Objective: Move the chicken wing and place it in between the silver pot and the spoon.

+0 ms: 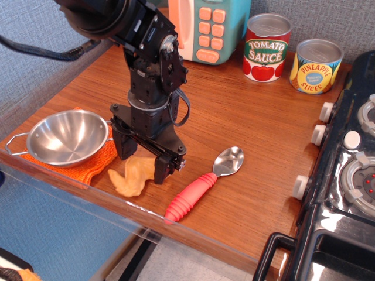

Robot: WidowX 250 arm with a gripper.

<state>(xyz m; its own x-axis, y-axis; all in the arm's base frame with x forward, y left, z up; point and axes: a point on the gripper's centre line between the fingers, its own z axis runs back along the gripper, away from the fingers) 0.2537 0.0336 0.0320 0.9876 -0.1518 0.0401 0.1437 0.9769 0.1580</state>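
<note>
The tan-orange chicken wing (131, 177) lies on the wooden table, between the silver pot (65, 137) on its left and the red-handled spoon (202, 186) on its right. My gripper (143, 163) stands right over the wing, jaws straddling its upper lobe. The wing has sagged onto the wood, and the black fingers (163, 168) look slightly parted from it, so I read the gripper as open. The pot sits on an orange cloth (98, 161).
A tomato sauce can (266, 48) and a pineapple slices can (316, 65) stand at the back right. A teal toy microwave (205, 26) is at the back. A black stove (345, 175) borders the right side. A clear barrier (105, 196) runs along the table's front edge.
</note>
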